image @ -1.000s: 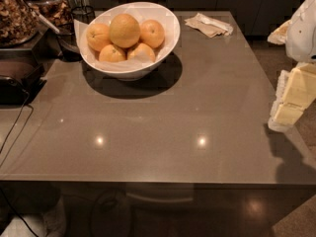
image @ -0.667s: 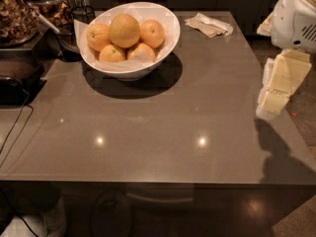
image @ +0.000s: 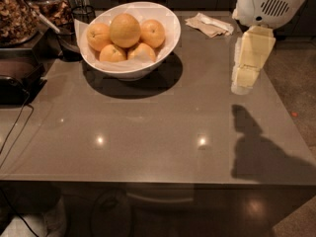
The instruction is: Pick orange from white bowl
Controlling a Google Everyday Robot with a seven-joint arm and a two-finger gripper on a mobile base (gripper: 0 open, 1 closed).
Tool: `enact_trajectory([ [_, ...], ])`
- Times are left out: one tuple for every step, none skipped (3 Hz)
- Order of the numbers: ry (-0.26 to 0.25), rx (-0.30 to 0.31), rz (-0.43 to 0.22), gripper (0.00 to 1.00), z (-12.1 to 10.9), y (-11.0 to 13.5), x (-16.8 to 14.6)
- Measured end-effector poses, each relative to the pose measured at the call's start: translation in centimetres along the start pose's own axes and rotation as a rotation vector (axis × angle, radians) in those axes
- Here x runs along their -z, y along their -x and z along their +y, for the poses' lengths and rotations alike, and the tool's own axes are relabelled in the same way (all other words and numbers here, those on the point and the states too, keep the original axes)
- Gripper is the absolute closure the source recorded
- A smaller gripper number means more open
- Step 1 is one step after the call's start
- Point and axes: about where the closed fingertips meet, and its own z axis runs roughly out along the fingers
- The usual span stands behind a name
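Note:
The white bowl [image: 163, 48] stands on the grey table at the back left. The orange [image: 125, 30], large and pale with dimpled skin, lies on top in its middle, among several smaller deeper-orange fruits [image: 152, 33]. My gripper [image: 243, 84] hangs above the table's right side, well to the right of the bowl and apart from it, pointing down. Its pale arm housing is above it at the top right.
A crumpled napkin [image: 209, 24] lies at the back of the table, right of the bowl. Jars and dark containers [image: 19, 19] crowd the left edge, with a black cable [image: 15, 127] trailing down. The table's right edge drops to the floor.
My arm and gripper have moved left and away from the camera, from over the table's right edge to above the tabletop, closer to the bowl. The bowl and fruit have not moved.

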Motion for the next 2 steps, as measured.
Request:
enact_trajectory([
  [-0.024,0.004,-0.018,0.0,-0.6,0.6,0.0],
  [-0.039,-0.005,-0.056,0.0,-1.7,1.2,-0.3],
])
